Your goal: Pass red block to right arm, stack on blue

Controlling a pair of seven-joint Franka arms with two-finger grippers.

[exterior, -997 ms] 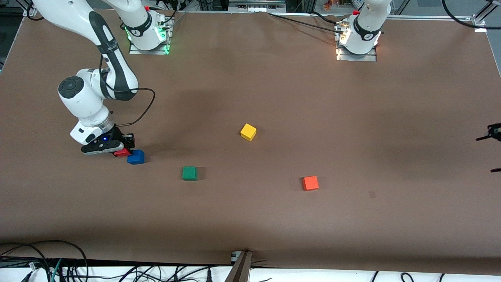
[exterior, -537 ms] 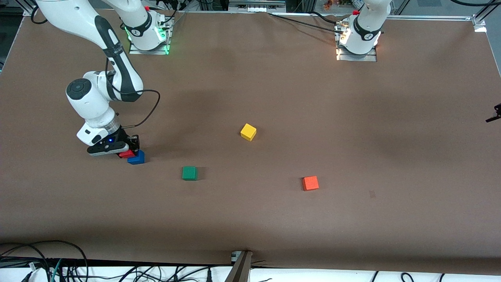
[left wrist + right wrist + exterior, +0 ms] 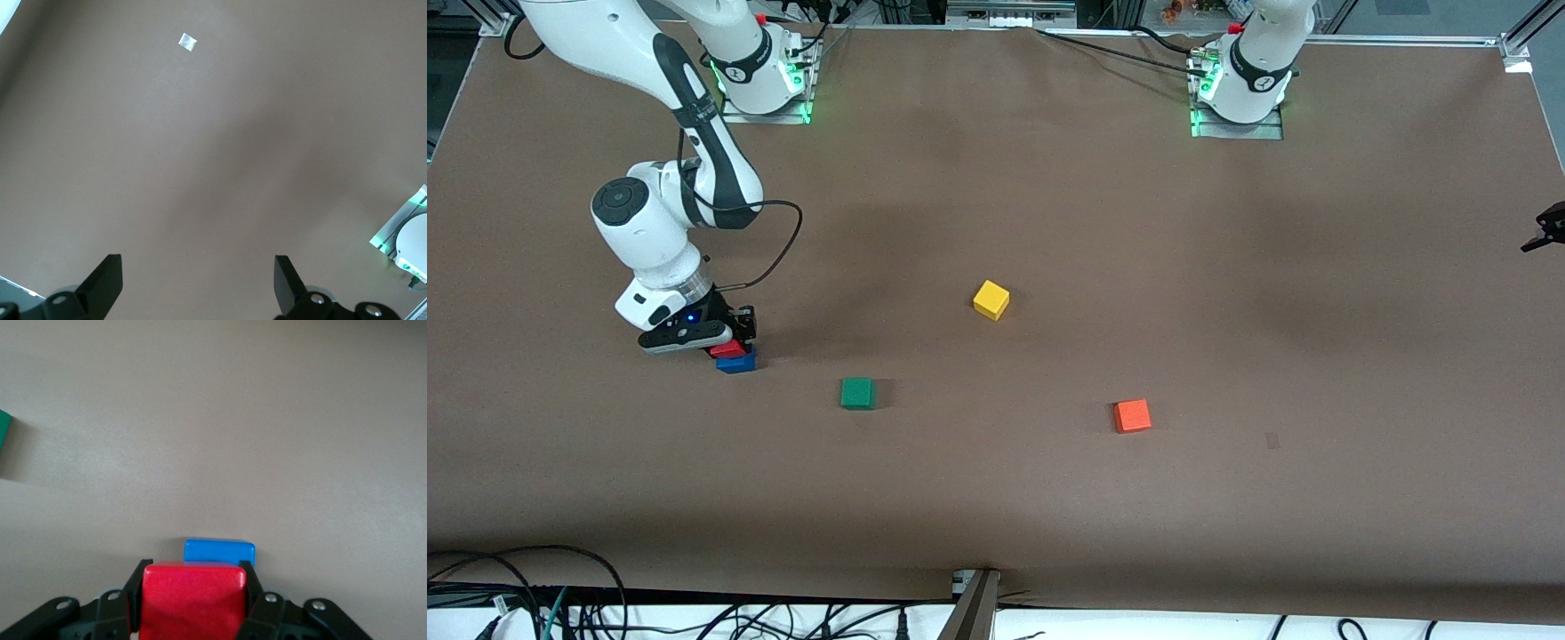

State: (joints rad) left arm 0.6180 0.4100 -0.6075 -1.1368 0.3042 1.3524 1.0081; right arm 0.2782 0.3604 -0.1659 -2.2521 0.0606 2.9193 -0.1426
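On a brown table (image 3: 1049, 498), the right arm's pincer (image 3: 732, 345) sits low toward the right arm's end, its black fingers (image 3: 252, 587) clamped on two sides of the red block (image 3: 728, 349); the red block hangs just above the blue cube (image 3: 737, 362) and overlaps it, though contact between the two cannot be made out. Moving along the table come a green cube (image 3: 857, 392), a yellow cube (image 3: 991, 299) farther from the front camera, and an orange cube (image 3: 1132, 415); the left pincer (image 3: 198, 283) waits over bare table at the left arm's end, fingers spread wide and holding nothing.
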